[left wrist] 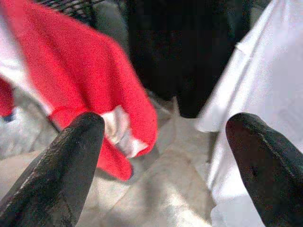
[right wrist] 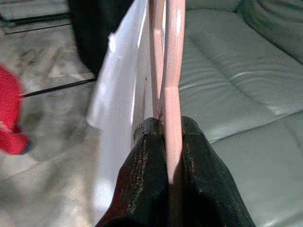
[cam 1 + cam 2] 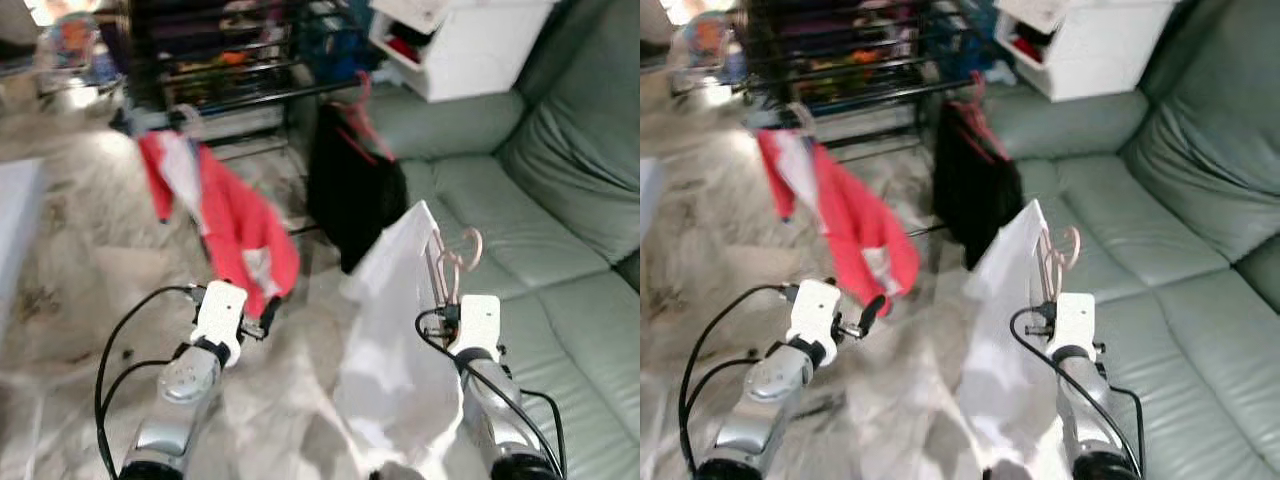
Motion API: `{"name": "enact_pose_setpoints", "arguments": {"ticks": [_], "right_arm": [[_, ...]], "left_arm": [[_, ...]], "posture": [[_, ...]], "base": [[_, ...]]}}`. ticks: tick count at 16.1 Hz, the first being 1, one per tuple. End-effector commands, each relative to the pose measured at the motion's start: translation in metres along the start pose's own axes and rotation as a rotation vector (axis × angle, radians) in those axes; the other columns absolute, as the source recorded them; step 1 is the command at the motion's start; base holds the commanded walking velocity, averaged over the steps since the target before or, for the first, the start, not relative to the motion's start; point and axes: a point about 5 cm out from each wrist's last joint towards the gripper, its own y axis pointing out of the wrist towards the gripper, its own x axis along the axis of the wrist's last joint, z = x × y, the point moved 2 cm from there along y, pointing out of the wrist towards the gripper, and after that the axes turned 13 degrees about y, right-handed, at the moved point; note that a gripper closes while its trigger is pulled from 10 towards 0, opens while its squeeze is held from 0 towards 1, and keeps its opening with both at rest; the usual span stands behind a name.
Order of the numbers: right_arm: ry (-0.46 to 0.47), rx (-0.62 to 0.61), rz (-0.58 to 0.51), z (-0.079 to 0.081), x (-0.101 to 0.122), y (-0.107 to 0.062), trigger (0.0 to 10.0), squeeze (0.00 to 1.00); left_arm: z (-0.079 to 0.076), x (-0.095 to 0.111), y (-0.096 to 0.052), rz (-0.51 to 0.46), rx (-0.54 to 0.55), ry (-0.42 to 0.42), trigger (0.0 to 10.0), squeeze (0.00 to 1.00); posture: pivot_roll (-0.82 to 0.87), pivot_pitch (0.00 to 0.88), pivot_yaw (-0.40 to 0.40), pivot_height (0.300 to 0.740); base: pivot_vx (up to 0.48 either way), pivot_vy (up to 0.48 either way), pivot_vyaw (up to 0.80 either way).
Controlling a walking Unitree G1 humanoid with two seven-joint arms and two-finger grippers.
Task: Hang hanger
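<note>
My right gripper (image 3: 447, 296) is shut on a pink hanger (image 3: 452, 262) that carries a white garment (image 3: 392, 330), held up in front of the sofa. In the right wrist view the black fingers (image 2: 142, 161) pinch the pink hanger (image 2: 171, 71) with the white cloth (image 2: 118, 85) draped beside it. My left gripper (image 3: 268, 318) is open and holds nothing, low at the left near a red garment (image 3: 235, 225). The black drying rack rail (image 3: 270, 97) stands ahead; a red garment and a black garment (image 3: 352, 195) on a pink hanger (image 3: 362, 110) hang from it.
A grey-green leather sofa (image 3: 530, 230) fills the right side. A white cabinet (image 3: 465, 45) stands behind its arm. The floor (image 3: 80, 260) is pale marbled tile. A white surface (image 3: 15, 200) edges in at the far left.
</note>
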Motion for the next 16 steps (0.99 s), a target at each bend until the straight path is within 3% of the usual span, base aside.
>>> {"name": "enact_pose_setpoints", "arguments": {"ticks": [1, 4, 7, 10, 16], "right_arm": [[0.004, -0.013, -0.052, -0.0039, 0.0132, 0.0021, 10.0, 0.0], [0.016, -0.018, -0.047, -0.0023, 0.0114, 0.0018, 10.0, 0.0], [0.015, -0.014, -0.047, -0.0003, 0.0112, 0.0023, 10.0, 0.0], [0.031, 0.003, -0.069, 0.0024, 0.015, 0.0026, 10.0, 0.0], [0.02, -0.003, -0.047, 0.0013, 0.0113, 0.0018, 10.0, 0.0]], "left_arm": [[-0.008, 0.0016, 0.0013, 0.007, -0.029, 0.008, 10.0, 0.0], [-0.0101, 0.0, 0.0014, 0.016, -0.031, 0.003, 10.0, 0.0], [-0.0118, 0.0009, 0.0016, 0.015, -0.036, -0.001, 10.0, 0.0], [-0.0119, 0.0025, 0.0009, -0.001, -0.047, -0.007, 10.0, 0.0], [-0.0135, 0.0024, -0.0002, -0.001, -0.054, -0.016, 10.0, 0.0]], "posture": [[-0.02, 0.0, 0.043, 0.74], [-0.02, 0.0, 0.044, 0.74], [-0.02, 0.0, 0.042, 0.74], [-0.02, 0.0, 0.042, 0.74], [-0.03, 0.0, 0.04, 0.74]], "base": [[0.0, 0.0, -0.8], [0.0, 0.0, 0.0], [0.0, 0.0, -0.8], [0.0, 0.0, 0.0], [0.0, 0.0, -0.76]]}}
